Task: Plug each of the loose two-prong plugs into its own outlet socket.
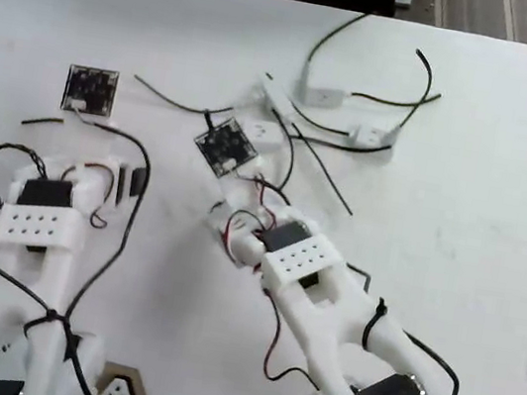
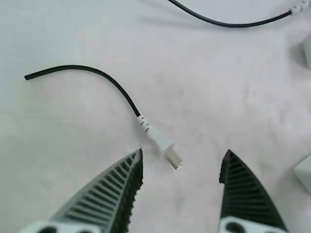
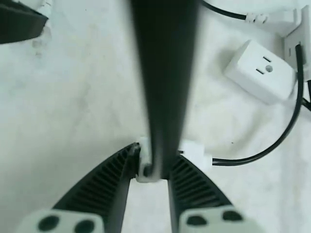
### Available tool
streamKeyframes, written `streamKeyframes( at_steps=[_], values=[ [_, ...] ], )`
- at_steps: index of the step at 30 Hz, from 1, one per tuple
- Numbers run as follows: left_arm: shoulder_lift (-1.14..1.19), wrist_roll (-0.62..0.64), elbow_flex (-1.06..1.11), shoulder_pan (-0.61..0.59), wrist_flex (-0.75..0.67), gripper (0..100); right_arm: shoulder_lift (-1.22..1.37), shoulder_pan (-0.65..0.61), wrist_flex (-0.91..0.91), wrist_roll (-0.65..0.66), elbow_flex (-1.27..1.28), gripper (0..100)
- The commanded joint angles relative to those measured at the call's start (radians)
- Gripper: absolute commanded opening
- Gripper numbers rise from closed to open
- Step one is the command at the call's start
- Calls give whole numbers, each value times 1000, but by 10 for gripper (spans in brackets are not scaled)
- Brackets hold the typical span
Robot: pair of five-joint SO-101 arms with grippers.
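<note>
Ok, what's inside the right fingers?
The right fingers pinch a white plug with a black cord. A dark bar in front covers its middle, so the prongs can't be seen.

- Left claw (image 2: 182, 153): dark grey fingers (image 2: 121, 187), ribbed inside, on white bases with round holes.
- Right claw (image 3: 156, 153): the same build.
- Left arm (image 1: 28, 261): white plastic shell; behind the claw sits a white block (image 1: 36, 222) with two rows of round holes, and a black motor (image 1: 47, 191).
- Right arm (image 1: 336, 309): same white shell and holed block, ringed farther back by a black tie (image 1: 376, 321).
- Red wires (image 1: 230, 235) loop beside its block.
</note>
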Motion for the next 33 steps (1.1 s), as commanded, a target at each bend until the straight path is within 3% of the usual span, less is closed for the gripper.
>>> streamKeyframes(
  at_steps=[1, 8, 13, 23, 33],
  values=[
    [-33, 11, -5, -13, -12, 256, -15, -4, 8, 0, -5, 17],
    [-33, 11, -5, -13, -11, 256, -5, -5, 35, -2, -2, 17],
    [-31, 11, -5, -13, -11, 256, -2, -4, -44, 8, 74, 17],
    [-33, 11, 6, -13, -15, 256, 173, -1, -93, 8, 28, 17],
    [-33, 11, 6, -13, -12, 256, -140, 84, -24, 9, -49, 17]
  ],
)
